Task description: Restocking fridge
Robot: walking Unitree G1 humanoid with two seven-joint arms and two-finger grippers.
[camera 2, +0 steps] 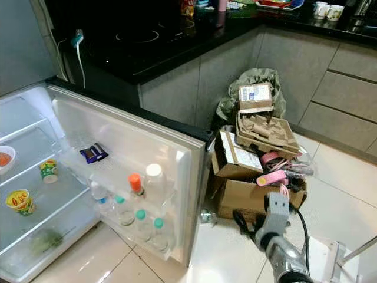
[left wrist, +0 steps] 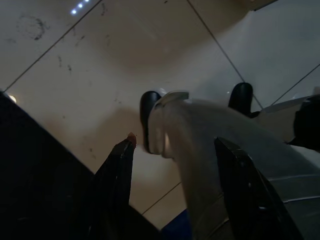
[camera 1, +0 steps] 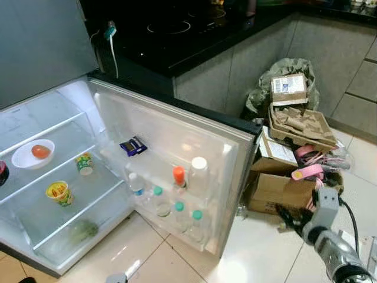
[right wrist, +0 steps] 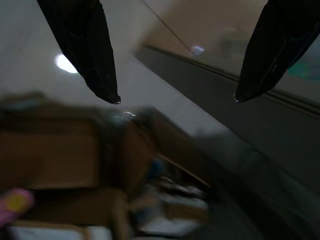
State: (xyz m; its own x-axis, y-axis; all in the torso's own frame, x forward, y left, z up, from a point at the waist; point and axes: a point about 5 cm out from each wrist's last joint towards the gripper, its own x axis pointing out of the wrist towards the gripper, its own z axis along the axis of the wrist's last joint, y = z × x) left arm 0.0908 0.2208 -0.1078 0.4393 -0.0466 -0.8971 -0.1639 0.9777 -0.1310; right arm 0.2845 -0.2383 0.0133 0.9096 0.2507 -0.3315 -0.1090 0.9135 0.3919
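White plastic lines the open fridge [camera 1: 53,194] at left of the head views; its door [camera 1: 177,141] swings toward frame centre. No label or print is legible anywhere, including the white sticker on the top box [camera 1: 288,88].

Door shelves: a dark blue packet [camera 1: 133,145] on the upper shelf; below it an orange-capped bottle [camera 1: 178,177], a white-capped bottle [camera 1: 198,171] and several green-capped bottles [camera 1: 177,213].

Fridge shelves: a white bowl [camera 1: 33,153] holding an orange-red item, a green-labelled cup [camera 1: 85,163], a yellow cup [camera 1: 59,192], and a green vegetable [camera 1: 84,230] in the bottom drawer.

Surroundings: black countertop [camera 1: 177,35] with a hob at upper centre; grey cabinets [camera 2: 353,100] at right; mugs [camera 2: 327,10] at the upper right of the right eye view. A heap of cardboard boxes [camera 1: 277,188], an egg-carton tray [camera 1: 300,127] and pink items [camera 1: 309,171] stands on the tiled floor [camera 1: 259,247] just right of the door, in front of a green bag [camera 1: 259,94].

Right gripper [right wrist: 175,97]: fingers [right wrist: 85,45] spread apart, holding nothing, above blurred boxes in its wrist view; its arm [camera 1: 330,242] sits at lower right of the head views, near the heap.

Left gripper [left wrist: 175,150]: fingers [left wrist: 117,170] apart, empty, pointing at the floor, with a silver limb [left wrist: 200,145] between them in the wrist view.
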